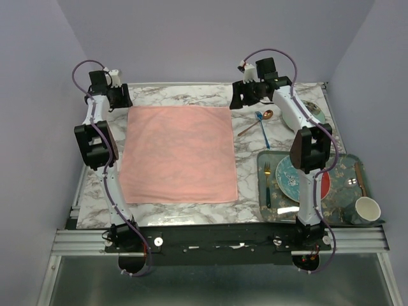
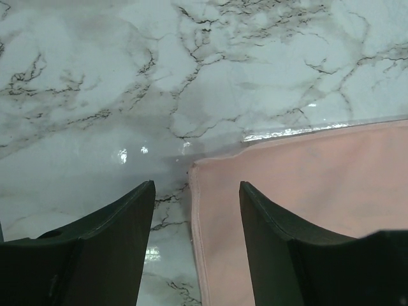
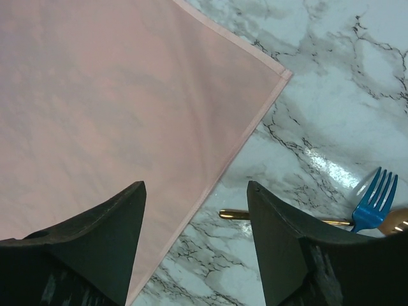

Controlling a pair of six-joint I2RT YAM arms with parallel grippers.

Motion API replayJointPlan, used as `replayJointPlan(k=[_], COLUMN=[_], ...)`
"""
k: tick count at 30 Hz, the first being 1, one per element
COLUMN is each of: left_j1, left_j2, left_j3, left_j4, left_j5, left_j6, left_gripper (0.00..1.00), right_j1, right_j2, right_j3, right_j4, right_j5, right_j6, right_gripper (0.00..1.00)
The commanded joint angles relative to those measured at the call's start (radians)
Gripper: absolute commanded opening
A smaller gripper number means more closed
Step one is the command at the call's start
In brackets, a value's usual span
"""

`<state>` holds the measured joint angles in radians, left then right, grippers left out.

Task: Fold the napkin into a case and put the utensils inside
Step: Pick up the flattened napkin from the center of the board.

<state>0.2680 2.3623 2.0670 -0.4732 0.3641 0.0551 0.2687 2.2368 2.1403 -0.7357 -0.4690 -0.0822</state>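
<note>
The pink napkin lies flat and unfolded on the marble table. My left gripper is open above its far left corner; the hem runs between the jaws. My right gripper is open above the napkin's far right edge. The copper-gold spoon and the small blue fork lie crossed on the table right of the napkin. In the right wrist view the fork's tines and the spoon's handle end show beside my right finger.
A patterned tray at the near right holds a teal plate, a gold-headed teal-handled fork and a white cup. A small dish sits at the far right. The table's back edge runs just behind both grippers.
</note>
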Motion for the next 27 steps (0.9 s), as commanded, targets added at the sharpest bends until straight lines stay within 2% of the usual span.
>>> replayJointPlan(k=[1, 7, 16, 24, 25, 27], left_j1=[-0.001, -0.001, -0.001, -0.003, -0.001, -0.006], left_j2=[0.081, 0.192, 0.189, 0.199, 0.199, 0.195], left_j3=[0.116, 0.274, 0.220, 0.257, 0.258, 0.262], left_j4=[-0.027, -0.122, -0.151, -0.142, -0.143, -0.143], left_j5=[0.085, 0.082, 0.136, 0.186, 0.206, 0.222], left_j6=[0.068, 0.101, 0.186, 0.199, 0.204, 0.221], left_gripper=[0.65, 0.66, 0.60, 0.39, 0.32, 0.26], right_j1=[0.000, 0.000, 0.000, 0.000, 0.000, 0.000], right_j2=[-0.029, -0.042, -0.043, -0.042, -0.043, -0.046], right_j3=[-0.017, -0.030, -0.039, -0.034, -0.037, -0.039], right_j4=[-0.019, -0.018, -0.024, -0.030, -0.031, -0.033], right_j5=[-0.017, 0.003, 0.032, 0.027, 0.029, 0.027], right_j6=[-0.010, -0.025, -0.041, -0.045, -0.047, -0.051], right_gripper=[0.74, 0.74, 0.74, 0.74, 0.74, 0.74])
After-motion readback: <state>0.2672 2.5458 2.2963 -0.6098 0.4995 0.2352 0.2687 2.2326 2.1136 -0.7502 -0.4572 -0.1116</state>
